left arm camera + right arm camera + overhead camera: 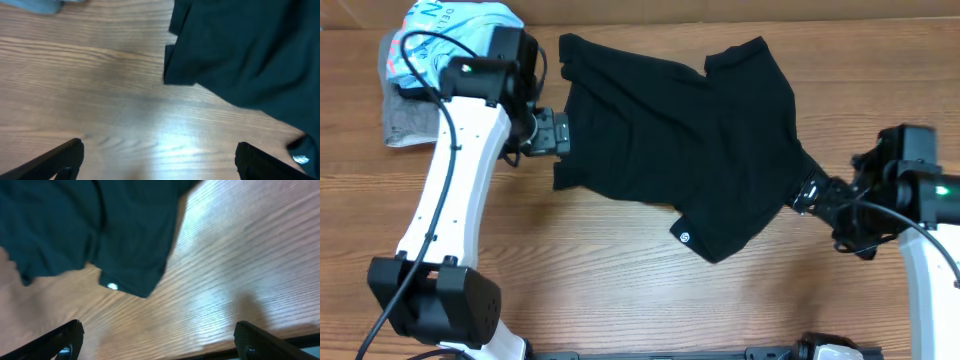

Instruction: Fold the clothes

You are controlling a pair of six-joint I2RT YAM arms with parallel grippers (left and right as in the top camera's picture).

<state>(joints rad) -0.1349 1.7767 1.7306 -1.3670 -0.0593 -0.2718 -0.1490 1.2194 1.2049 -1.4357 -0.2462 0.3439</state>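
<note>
The clothes, a black short-sleeved shirt [680, 140], lie loosely spread and a little rumpled across the middle of the wooden table, with a small round white logo [685, 237] near the front corner. My left gripper [555, 133] is at the shirt's left edge. In the left wrist view it [160, 160] is open over bare wood, and the shirt [250, 50] lies ahead to the right. My right gripper [810, 193] is at the shirt's right edge. The right wrist view shows it [159, 340] open and empty, with the shirt [100, 230] and logo [112, 286] ahead to the left.
A light blue garment with lettering [450, 30] lies on a grey folded garment [405, 120] at the back left, just behind my left arm. The table's front edge [280, 347] shows near my right gripper. Bare wood runs along the front of the table.
</note>
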